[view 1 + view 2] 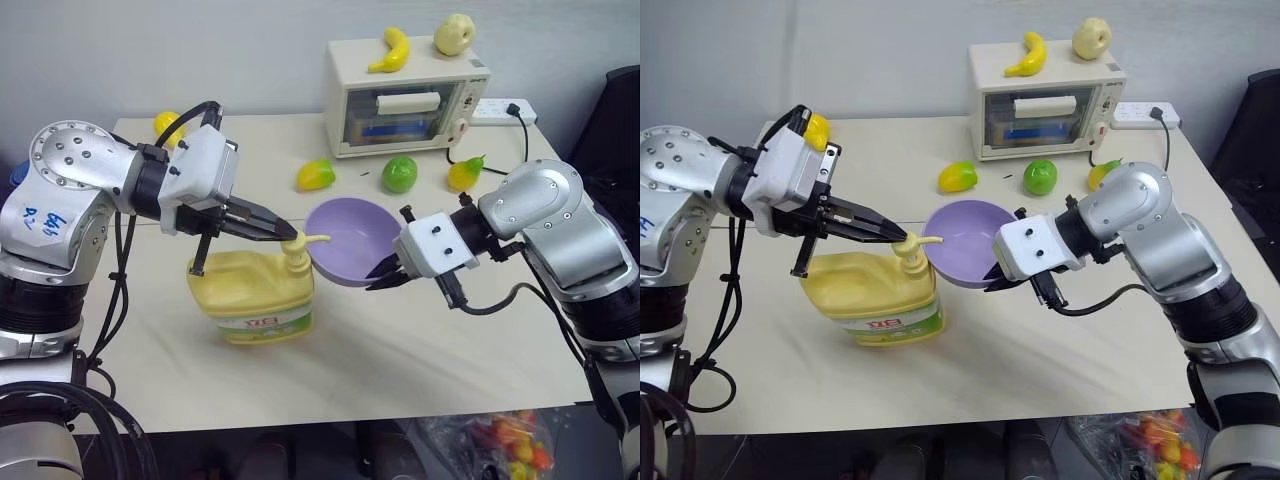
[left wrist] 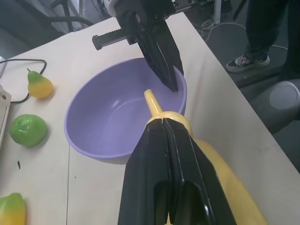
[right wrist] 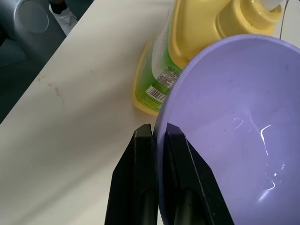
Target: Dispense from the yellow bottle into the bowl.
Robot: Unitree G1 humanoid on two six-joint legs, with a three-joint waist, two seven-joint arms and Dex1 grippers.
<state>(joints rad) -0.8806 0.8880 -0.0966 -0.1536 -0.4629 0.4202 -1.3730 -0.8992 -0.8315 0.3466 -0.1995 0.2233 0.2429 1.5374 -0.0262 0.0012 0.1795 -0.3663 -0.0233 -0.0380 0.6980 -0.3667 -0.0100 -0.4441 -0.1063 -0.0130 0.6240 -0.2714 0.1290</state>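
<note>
With our right claw (image 1: 385, 275) clamped on the light, stiff bowl's (image 1: 350, 235) rim and left claw (image 1: 285, 232) closed atop the pump, we judge the squat yellow bottle (image 1: 255, 295) steady on the desk (image 1: 400, 350).

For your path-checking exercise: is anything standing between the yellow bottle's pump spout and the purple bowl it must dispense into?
Nothing visible does. The yellow bottle has its spout over the rim of the bowl, which the right gripper holds tilted by its rim. The shut left gripper rests on the pump top.
</note>
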